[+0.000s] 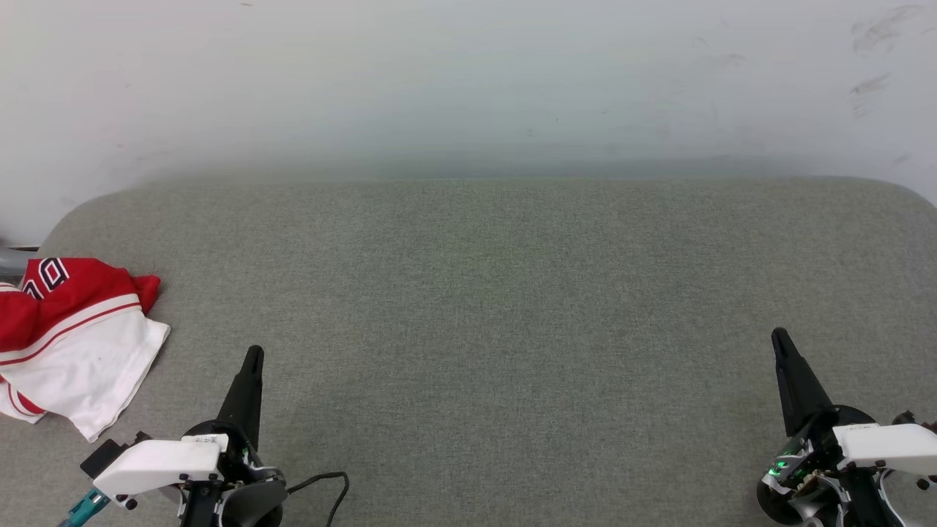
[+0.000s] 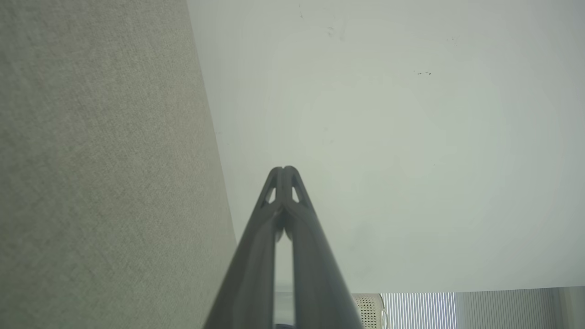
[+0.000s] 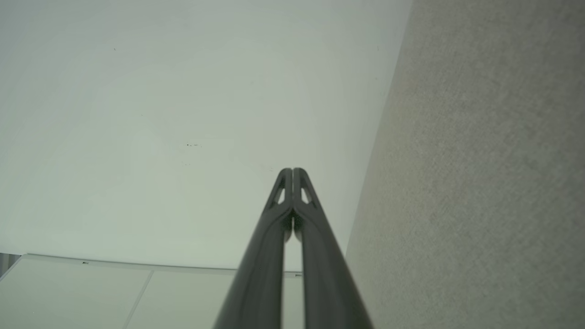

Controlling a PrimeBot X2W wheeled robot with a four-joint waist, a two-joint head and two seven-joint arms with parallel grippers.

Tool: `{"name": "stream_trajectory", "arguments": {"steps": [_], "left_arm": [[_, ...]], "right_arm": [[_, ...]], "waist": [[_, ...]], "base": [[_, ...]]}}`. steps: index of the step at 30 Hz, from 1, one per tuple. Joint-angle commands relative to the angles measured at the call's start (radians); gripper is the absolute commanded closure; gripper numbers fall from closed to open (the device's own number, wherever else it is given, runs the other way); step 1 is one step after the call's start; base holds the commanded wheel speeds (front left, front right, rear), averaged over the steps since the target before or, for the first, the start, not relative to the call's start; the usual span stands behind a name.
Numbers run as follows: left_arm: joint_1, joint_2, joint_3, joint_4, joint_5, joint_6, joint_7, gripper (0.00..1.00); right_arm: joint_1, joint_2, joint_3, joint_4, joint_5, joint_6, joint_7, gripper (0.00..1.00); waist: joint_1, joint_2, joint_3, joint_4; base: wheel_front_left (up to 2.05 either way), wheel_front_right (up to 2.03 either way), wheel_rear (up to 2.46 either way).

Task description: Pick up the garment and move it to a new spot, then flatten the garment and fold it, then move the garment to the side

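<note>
- Jersey (image 1: 69, 333): one, red-white, crumpled, left of left gripper (image 1: 253, 355) fingertips; black lettering unreadable.
- Left and right gripper (image 1: 778, 335): fingers pressed together, empty.

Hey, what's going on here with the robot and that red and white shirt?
Nothing is being handled at this moment. The garment lies bunched up at the far left of the grey padded surface, not flattened or neatly folded. The left gripper and the right gripper sit low at the near side, jaws shut and empty, pointing toward the white wall. The left gripper is the closer one to the garment but is not touching it.
</note>
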Motion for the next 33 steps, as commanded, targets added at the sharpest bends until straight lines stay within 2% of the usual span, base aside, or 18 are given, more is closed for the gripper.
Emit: {"name": "stream_trajectory", "arguments": {"steps": [1, 33], "left_arm": [[-0.01, -0.001, 0.002, 0.001, 0.002, -0.003, 0.002, 1.0], [-0.01, -0.001, 0.002, 0.001, 0.002, -0.003, 0.002, 1.0]], "right_arm": [[-0.01, 0.003, 0.0, 0.0, 0.004, 0.0, 0.001, 1.0], [-0.01, 0.003, 0.0, 0.0, 0.004, 0.0, 0.001, 1.0]], "waist": [[0.0, 0.0, 0.0, 0.0], [0.0, 0.0, 0.0, 0.0]], "base": [[0.0, 0.0, 0.0], [0.0, 0.0, 0.0]]}}
